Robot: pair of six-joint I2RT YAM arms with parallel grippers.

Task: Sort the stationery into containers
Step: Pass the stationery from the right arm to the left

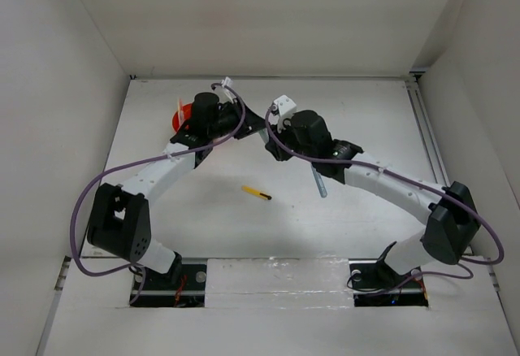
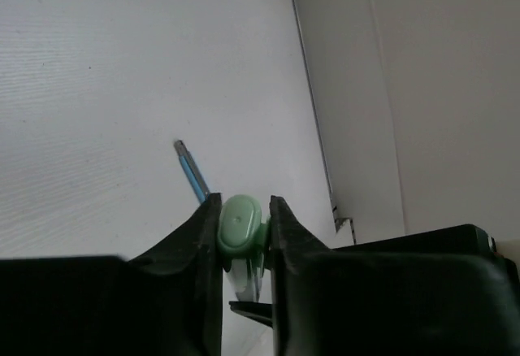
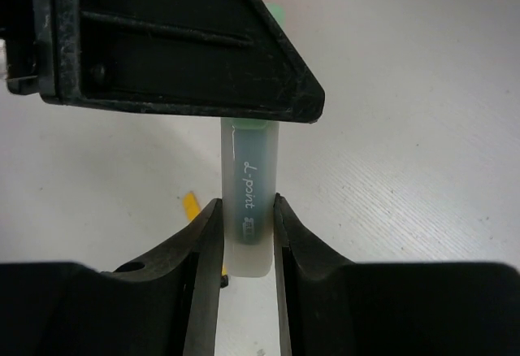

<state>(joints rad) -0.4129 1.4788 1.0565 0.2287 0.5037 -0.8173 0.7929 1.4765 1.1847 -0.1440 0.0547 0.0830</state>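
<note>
Matte right pincer, glossy translucent pen clamped

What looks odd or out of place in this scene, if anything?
One pale green pen is held by both claws at once: the left claw grips its rounded end, the right claw its barrel. Nothing looks spilled or damaged.

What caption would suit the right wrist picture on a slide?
Two claws, one pen: the right claw grips a pale green pen whose far end the left claw clamps.
</note>
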